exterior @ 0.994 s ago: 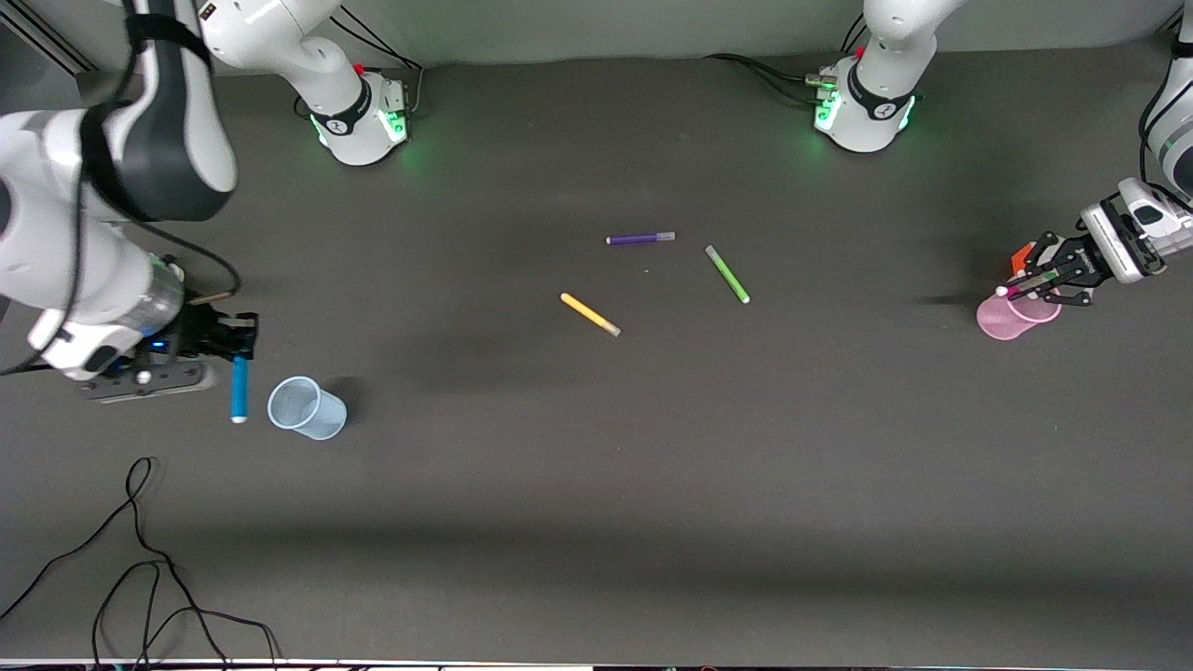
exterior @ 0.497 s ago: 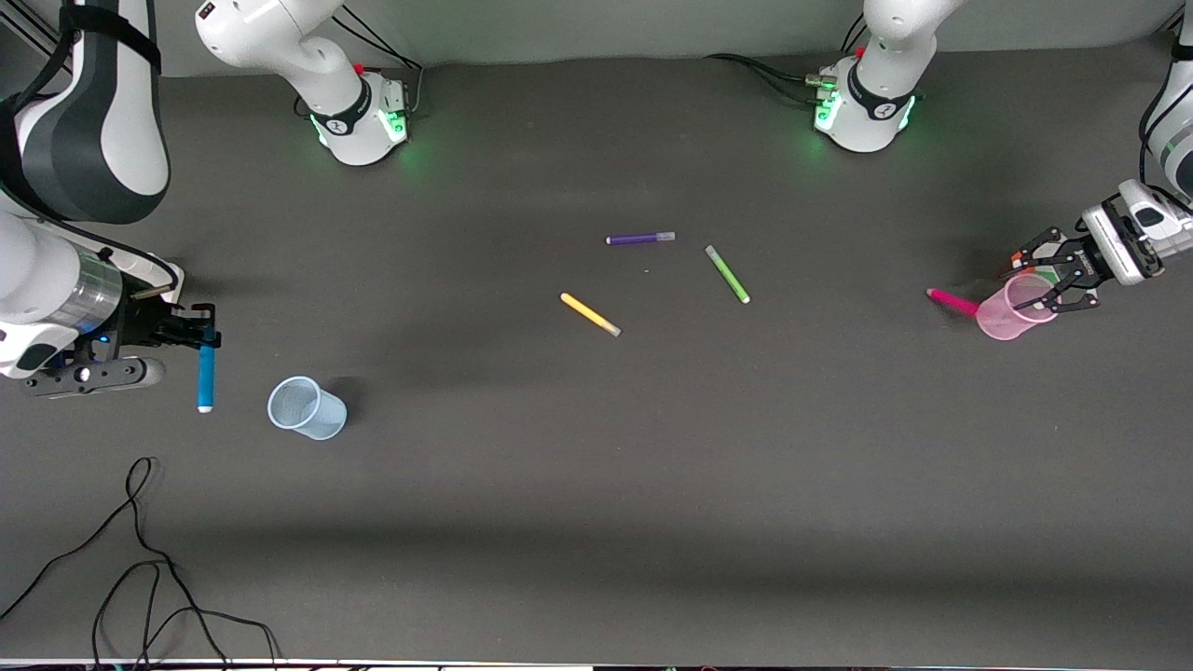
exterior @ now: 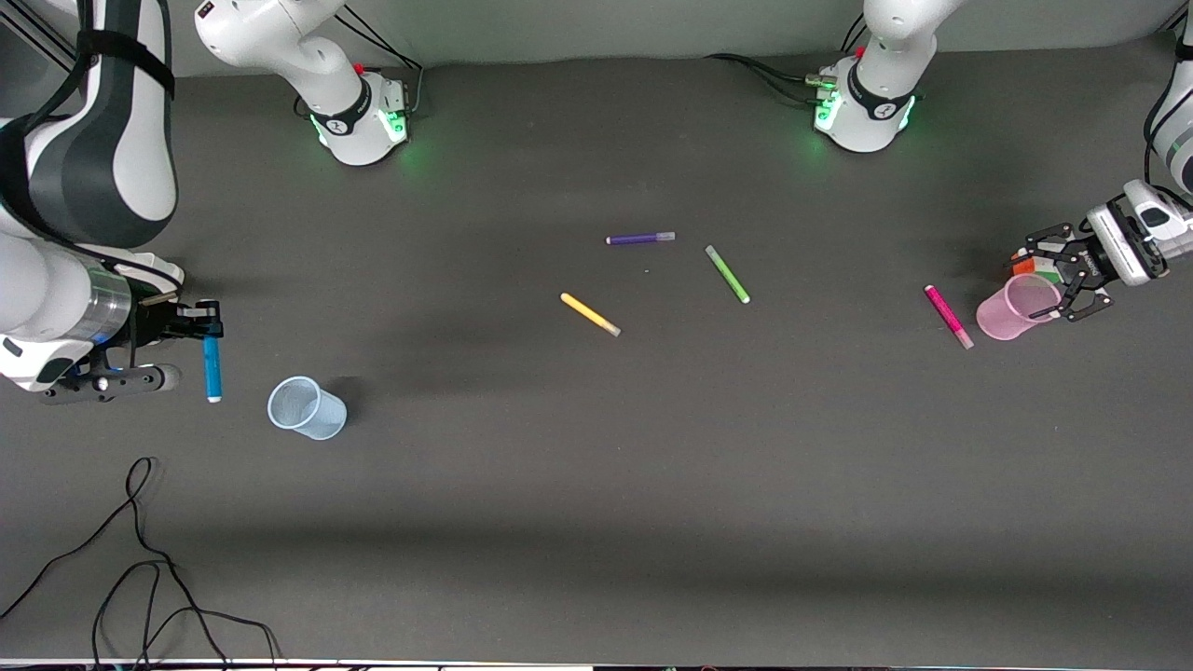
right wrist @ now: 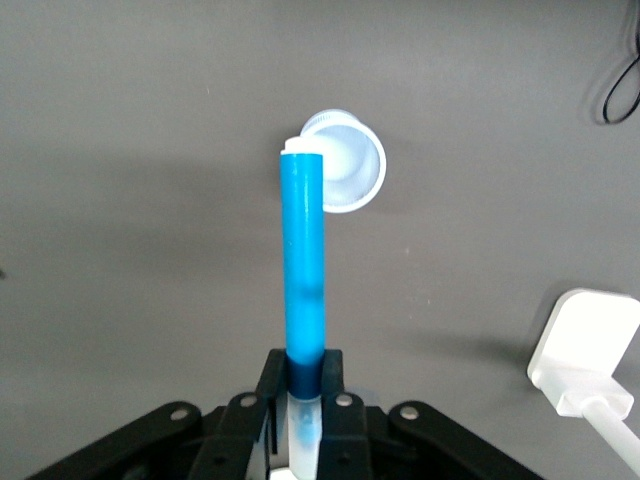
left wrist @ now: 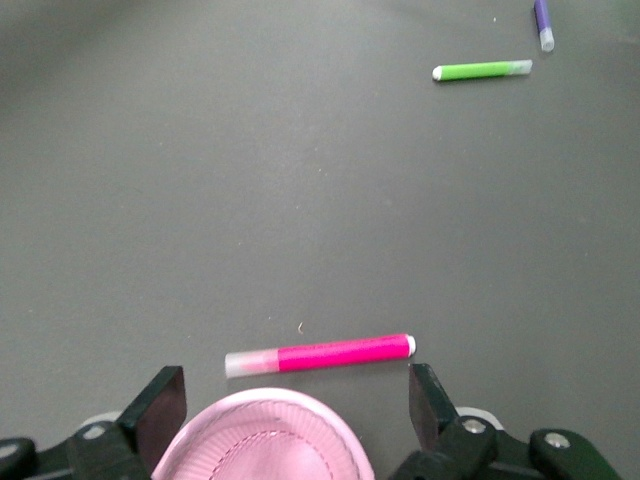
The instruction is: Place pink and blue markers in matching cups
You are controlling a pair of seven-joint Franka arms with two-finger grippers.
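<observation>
The pink marker (exterior: 948, 316) (left wrist: 320, 355) lies flat on the table beside the pale pink cup (exterior: 1011, 312) (left wrist: 265, 440), outside it and toward the right arm's end. My left gripper (exterior: 1051, 280) (left wrist: 295, 392) hangs open over the pink cup's rim, holding nothing. My right gripper (exterior: 210, 321) (right wrist: 303, 375) is shut on the pale cap end of the blue marker (exterior: 212, 363) (right wrist: 303, 270), which hangs in the air beside the pale blue cup (exterior: 306, 408) (right wrist: 345, 175), off toward the right arm's end of the table.
Yellow (exterior: 590, 314), lime-green (exterior: 727, 273) (left wrist: 482, 70) and purple (exterior: 640, 239) (left wrist: 543, 22) pens lie mid-table. A multicoloured cube (exterior: 1025, 266) sits partly hidden by the left gripper. Black cables (exterior: 140, 559) trail at the near corner by the right arm.
The left gripper opened and the pink marker dropped outside the pink cup onto the table, where it turned. The right gripper carried the blue marker away from the blue cup.
</observation>
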